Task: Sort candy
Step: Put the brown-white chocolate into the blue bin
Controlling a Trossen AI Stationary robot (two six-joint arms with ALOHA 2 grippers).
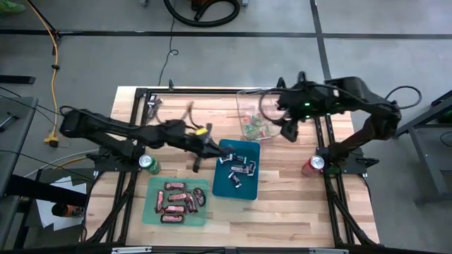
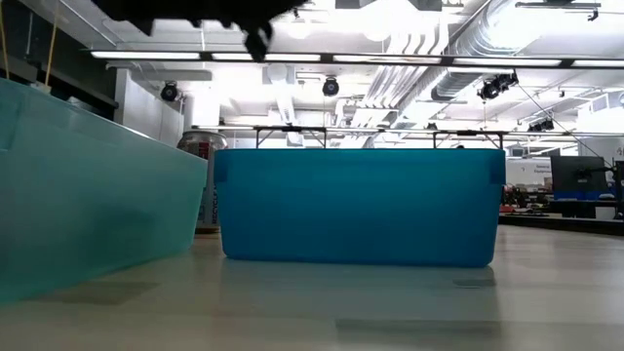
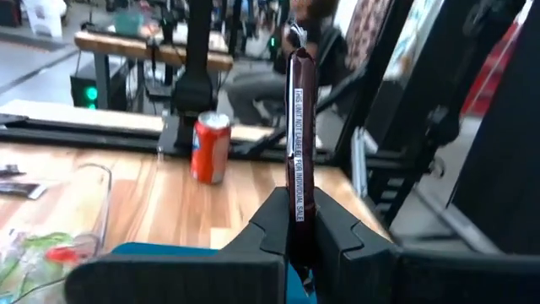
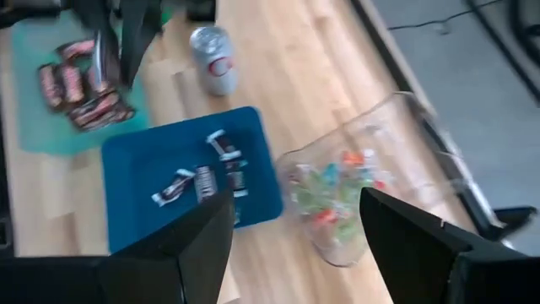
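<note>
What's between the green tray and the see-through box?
The blue tray, holding dark wrapped candy, sits between the green tray and the clear box. The high view shows it.

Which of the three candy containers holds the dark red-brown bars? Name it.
The pale green tray, nearest the table's front edge on the left arm's side. The blue tray beside it holds dark and silver pieces; the clear container holds tiny bright sweets.

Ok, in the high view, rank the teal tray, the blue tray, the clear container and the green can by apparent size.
1. Teal tray and blue tray: nearly alike, too close to rank.
2. Clear container: smaller, though the right arm covers part of it.
3. Green can: clearly smallest.
</note>
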